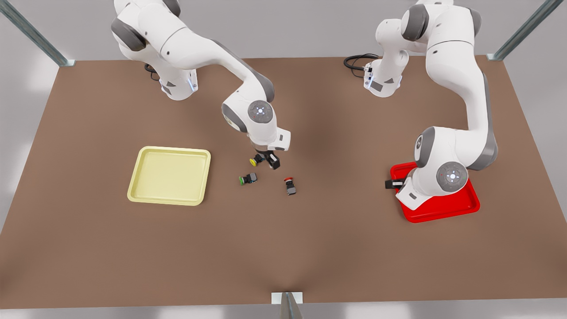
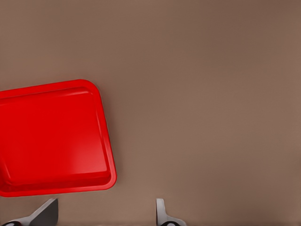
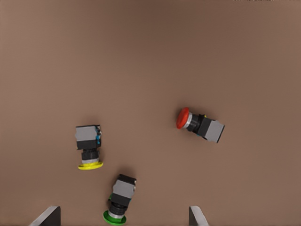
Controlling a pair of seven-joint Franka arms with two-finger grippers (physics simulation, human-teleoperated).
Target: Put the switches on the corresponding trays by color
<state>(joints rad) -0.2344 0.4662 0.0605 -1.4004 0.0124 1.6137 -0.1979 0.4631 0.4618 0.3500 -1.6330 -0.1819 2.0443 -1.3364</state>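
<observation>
The yellow-capped switch (image 1: pixel 256 160) (image 3: pixel 88 146) lies on its side on the brown table, and the red-capped switch (image 1: pixel 290 185) (image 3: pixel 200 125) lies a little to the front view's right of it. My right gripper (image 1: pixel 266 160) (image 3: pixel 123 219) hangs open above them, closest to the yellow one and holding nothing. The pale yellow tray (image 1: pixel 170 175) sits at the front view's left with nothing in it. The red tray (image 1: pixel 443 208) (image 2: pixel 51 136) is at the front view's right. My left gripper (image 1: pixel 393 184) (image 2: pixel 104 214) stands open at that tray's edge, holding nothing.
A green-capped switch (image 1: pixel 249 178) (image 3: pixel 120 197) lies just in front of the yellow-capped one. Both arm bases (image 1: pixel 177 84) stand at the table's far edge, with a black cable (image 1: pixel 356 60) beside one. Metal frame posts mark the table's corners.
</observation>
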